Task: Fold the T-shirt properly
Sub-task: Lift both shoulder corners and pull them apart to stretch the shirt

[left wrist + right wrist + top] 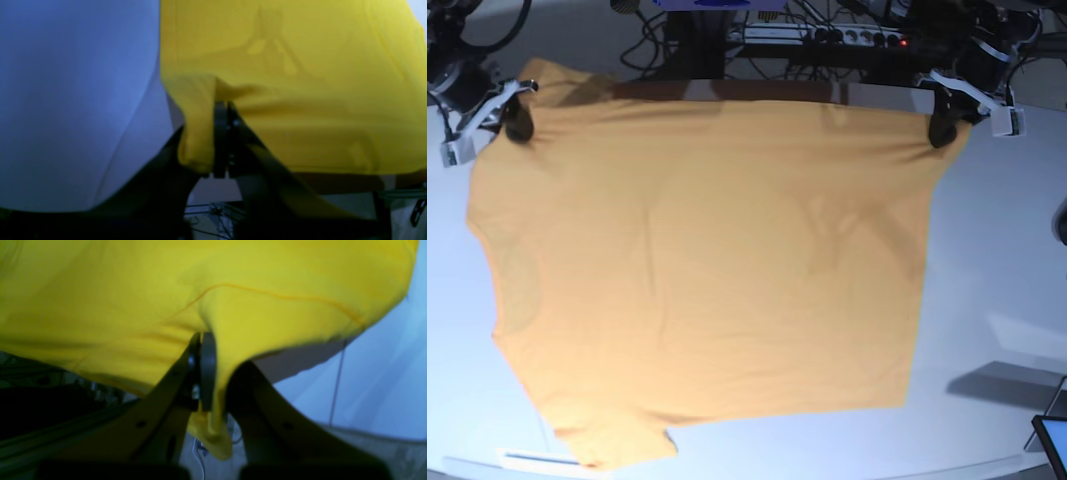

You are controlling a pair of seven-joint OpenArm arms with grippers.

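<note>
Hanging as a broad sheet between the two arms, the T-shirt (707, 280) is stretched along its upper edge at the far side of the pale tabletop (997, 260), while the rest of the cloth drapes down and forward over that surface, with one sleeve showing near the lower left of the base view. The left pincer (222, 140) is clamped on a small tuck of the yellow fabric near one corner of that edge, jaws pressed together with the cloth bunched beside them; the right pincer (203, 373) is likewise closed on a fold at the opposite corner, a tongue of fabric hanging below its fingers. The chief risk, by this reading, is slippage: each grip holds only a narrow pinch, and the weight of the sheet pulls steadily on it, so a quick swing or uneven pull could draw a corner free and drop that side. A second risk is skew: if one arm travels further or lower than the other, the edge would tilt and any fold would land crooked. The lower hem appears to rest on the tabletop, though the wrist views are too blurred to confirm it; if so, dragging could bunch the cloth and trap wrinkles beneath the fold.
</note>
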